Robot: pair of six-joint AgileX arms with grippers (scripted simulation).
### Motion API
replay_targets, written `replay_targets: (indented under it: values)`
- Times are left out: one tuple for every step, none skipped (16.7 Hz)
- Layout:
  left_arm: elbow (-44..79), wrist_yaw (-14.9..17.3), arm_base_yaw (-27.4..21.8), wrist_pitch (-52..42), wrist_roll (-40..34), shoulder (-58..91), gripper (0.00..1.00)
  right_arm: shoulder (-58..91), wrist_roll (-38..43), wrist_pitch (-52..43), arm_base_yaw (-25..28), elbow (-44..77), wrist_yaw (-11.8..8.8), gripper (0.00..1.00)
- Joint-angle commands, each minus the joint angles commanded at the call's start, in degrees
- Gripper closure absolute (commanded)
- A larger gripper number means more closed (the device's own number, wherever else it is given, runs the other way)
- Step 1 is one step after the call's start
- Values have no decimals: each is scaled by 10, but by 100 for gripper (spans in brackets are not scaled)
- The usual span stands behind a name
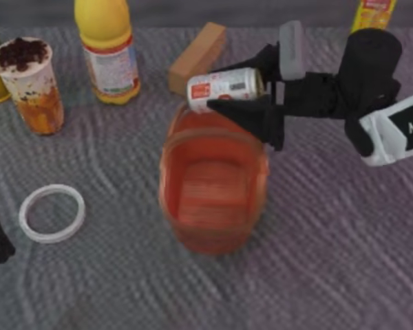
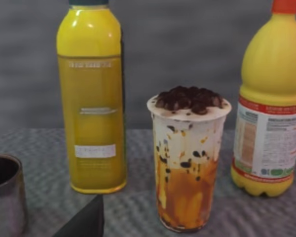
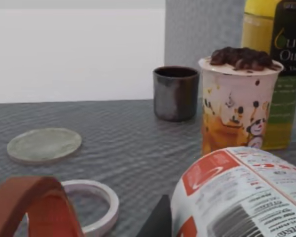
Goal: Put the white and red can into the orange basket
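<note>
Right gripper (image 1: 251, 86) fingers closed around white and red can (image 1: 224, 87), held sideways above orange basket (image 1: 213, 189) far rim, left arm parked at table's left edge

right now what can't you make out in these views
- Right gripper in the top view: the white and red can lies sideways in the jaws, hiding the contact; the right wrist view cuts the can off at its edge.
- Orange basket: the gripper and can overlap its far rim in the top view; the right wrist view shows only part of its handle.
- Left gripper: only a dark sliver at the top view's left edge; its jaws show only in part at the left wrist view's bottom edge.
</note>
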Motion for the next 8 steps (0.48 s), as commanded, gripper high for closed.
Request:
replay_targets:
  values:
    - [0,0,0,0,0,0,0,6,0,7,0,-3,0,100]
    - [0,0,0,0,0,0,0,8,0,9,0,-4,0,100]
    - [0,0,0,0,0,0,0,8,0,9,0,-4,0,100]
    - [0,0,0,0,0,0,0,8,0,9,0,-4,0,100]
    - [0,0,0,0,0,0,0,8,0,9,0,-4,0,100]
    - [0,0,0,0,0,0,0,8,0,9,0,-4,0,92]
    - [0,0,0,0,0,0,0,8,0,9,0,-4,0,85]
    - [0,0,0,0,0,0,0,8,0,9,0,-4,0,77]
